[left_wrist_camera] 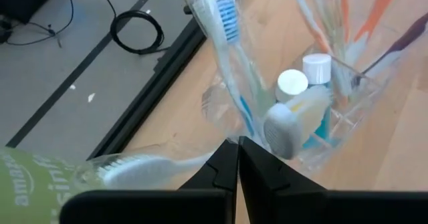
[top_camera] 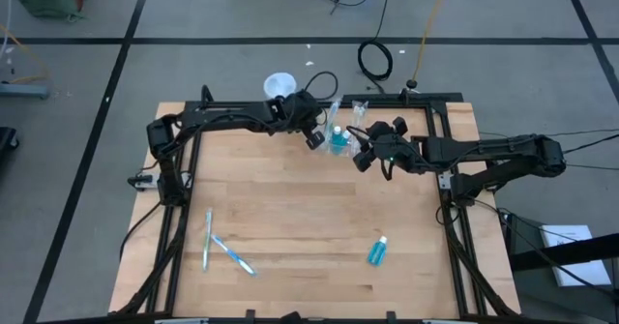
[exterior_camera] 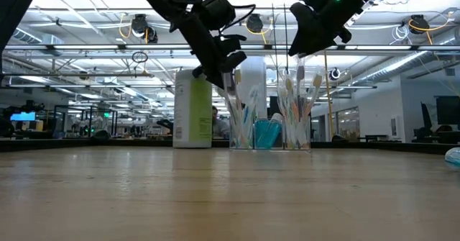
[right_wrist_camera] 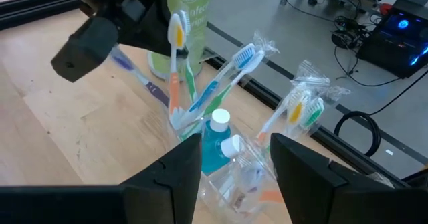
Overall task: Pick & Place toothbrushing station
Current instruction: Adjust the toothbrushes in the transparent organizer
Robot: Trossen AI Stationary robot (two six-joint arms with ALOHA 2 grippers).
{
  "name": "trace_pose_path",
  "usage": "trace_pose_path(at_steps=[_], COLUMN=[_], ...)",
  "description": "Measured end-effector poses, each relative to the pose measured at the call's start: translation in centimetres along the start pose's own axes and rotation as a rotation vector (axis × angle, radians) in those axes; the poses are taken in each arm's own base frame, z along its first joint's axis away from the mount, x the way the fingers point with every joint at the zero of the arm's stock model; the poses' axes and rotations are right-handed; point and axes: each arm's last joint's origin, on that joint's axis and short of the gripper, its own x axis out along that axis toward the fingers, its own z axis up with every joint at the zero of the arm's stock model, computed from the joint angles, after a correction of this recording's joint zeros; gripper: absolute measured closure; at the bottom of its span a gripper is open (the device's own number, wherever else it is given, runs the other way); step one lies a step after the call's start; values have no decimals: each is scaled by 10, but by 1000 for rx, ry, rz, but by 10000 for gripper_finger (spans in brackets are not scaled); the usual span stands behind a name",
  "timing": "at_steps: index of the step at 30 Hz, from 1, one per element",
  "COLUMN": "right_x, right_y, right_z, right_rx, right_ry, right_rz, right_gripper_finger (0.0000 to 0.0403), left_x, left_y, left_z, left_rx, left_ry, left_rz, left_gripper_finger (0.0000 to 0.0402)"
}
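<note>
The toothbrushing station point(top_camera: 338, 138) stands at the table's far middle. It is made of clear cups point(exterior_camera: 241, 122) with toothbrushes standing in them and teal mouthwash bottles point(right_wrist_camera: 215, 140) with white caps between the cups. My left gripper point(left_wrist_camera: 238, 147) is shut and hovers just above the left cup. Its tips are beside a wrapped toothbrush with blue bristles point(left_wrist_camera: 224, 23) and a pale brush head point(left_wrist_camera: 130, 170). My right gripper point(right_wrist_camera: 234, 157) is open and empty, above the station's right side. Two toothbrushes point(top_camera: 208, 239) and one mouthwash bottle point(top_camera: 377, 251) lie flat on the near part of the table. My left gripper has its shut fingertips right at the lower handle and clear wrapper of the blue-bristled toothbrush point(left_wrist_camera: 246, 127), coming slanting down from the table's left. I cannot tell whether they touch or pinch it, because the tips cover that spot.
A green-and-white canister point(top_camera: 279, 84) stands just left of the station, at the far edge. Black frame rails point(top_camera: 440, 121) run along the table's sides. Cables point(top_camera: 375, 61) lie on the floor beyond. The wood in the middle of the table point(top_camera: 290, 198) is bare.
</note>
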Motion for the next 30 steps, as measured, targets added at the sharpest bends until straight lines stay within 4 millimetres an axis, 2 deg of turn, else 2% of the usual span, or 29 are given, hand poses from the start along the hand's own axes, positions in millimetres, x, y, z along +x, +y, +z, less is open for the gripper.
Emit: trace_pose_path(at_steps=[18,22,30], right_x=[0,0,0], right_y=[0,0,0], right_z=[0,0,0], right_rx=[0,0,-2], right_ry=[0,0,2], right_rz=[-1,-1,-1], right_gripper_finger=[234,234,234], left_x=[-6,-6,-7], left_y=[-8,-8,-8], left_z=[2,2,2], left_rx=[66,66,62], left_ry=[-14,-16,-18], left_rz=[54,45,37], left_gripper_finger=[376,347,255])
